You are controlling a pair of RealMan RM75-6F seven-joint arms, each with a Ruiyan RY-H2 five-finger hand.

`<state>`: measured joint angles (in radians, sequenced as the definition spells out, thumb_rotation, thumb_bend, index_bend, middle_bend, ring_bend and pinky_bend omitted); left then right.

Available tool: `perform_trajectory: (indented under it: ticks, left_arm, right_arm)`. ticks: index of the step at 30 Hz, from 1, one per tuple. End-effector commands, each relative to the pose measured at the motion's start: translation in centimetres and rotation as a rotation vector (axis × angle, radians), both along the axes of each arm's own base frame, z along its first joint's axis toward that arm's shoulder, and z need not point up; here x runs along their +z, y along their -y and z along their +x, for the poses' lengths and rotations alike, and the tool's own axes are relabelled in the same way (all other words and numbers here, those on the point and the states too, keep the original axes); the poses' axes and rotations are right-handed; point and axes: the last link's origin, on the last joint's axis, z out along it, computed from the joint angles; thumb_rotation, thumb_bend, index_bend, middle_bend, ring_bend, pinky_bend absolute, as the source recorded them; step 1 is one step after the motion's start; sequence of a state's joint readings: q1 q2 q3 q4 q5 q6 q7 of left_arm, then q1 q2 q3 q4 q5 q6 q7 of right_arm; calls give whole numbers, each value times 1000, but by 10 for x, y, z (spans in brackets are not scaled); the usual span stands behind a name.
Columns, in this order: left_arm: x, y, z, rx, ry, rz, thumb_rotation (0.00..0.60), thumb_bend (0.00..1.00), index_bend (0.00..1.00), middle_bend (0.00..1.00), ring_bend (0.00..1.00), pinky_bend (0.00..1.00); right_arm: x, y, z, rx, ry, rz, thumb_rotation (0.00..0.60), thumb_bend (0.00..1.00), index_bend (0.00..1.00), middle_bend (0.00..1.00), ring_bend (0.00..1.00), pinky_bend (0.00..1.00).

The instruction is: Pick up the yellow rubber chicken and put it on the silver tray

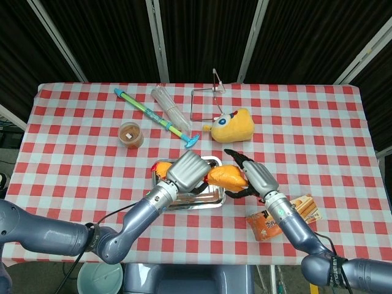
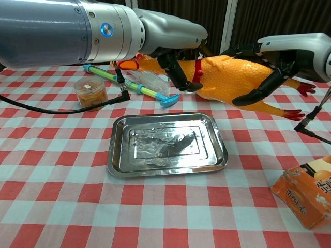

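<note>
Yellow rubber chicken (image 2: 227, 77): aloft over silver tray (image 2: 166, 144); left hand (image 2: 173, 44) fingers grasping neck, right hand (image 2: 274, 59) fingers still open around lower body.

The yellow rubber chicken (image 2: 227, 77) hangs lying lengthwise in the air above the empty rectangular silver tray (image 2: 166, 145).
</note>
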<state>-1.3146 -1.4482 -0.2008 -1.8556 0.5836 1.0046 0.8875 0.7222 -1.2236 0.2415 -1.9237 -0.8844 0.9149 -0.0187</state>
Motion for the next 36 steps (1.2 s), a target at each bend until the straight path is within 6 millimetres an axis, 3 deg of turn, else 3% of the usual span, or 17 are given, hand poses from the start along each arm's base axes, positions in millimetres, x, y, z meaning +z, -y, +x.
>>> perform_trajectory:
  ticks: [1, 5, 10, 19, 26, 30, 36]
  left_arm:
    - [0, 1, 1, -4, -3, -3, 600, 762, 499, 589, 538, 624]
    - [0, 2, 1, -5, -6, -5, 600, 754, 498, 589, 538, 624]
    - [-1, 3, 1, 3, -8, -23, 600, 744, 498, 589, 538, 624]
    - [-2, 3, 1, 2, -15, -36, 600, 743, 498, 589, 538, 624]
    - [-3, 4, 3, 0, -10, -45, 600, 739, 498, 589, 538, 624]
    - [-3, 6, 3, -5, -7, -45, 600, 723, 497, 589, 538, 624]
    - [-3, 7, 2, -5, -11, -47, 600, 709, 493, 587, 538, 624]
  right_arm:
    - [-3, 3, 0, -7, -7, -6, 600, 298, 181, 181, 187, 208]
    - [-5, 5, -2, -18, -13, -6, 600, 336, 258, 234, 233, 247]
    - [-7, 7, -5, -33, -23, 3, 600, 485, 347, 274, 266, 278]
    - [-11, 10, -9, -41, -35, 16, 600, 609, 415, 318, 309, 311]
    - [-13, 11, -11, -39, -49, 21, 600, 795, 484, 368, 351, 326]
    - [-15, 12, -11, -33, -58, 16, 600, 980, 605, 481, 454, 373]
    - [-18, 13, -12, -29, -68, 5, 600, 1000, 832, 696, 678, 492]
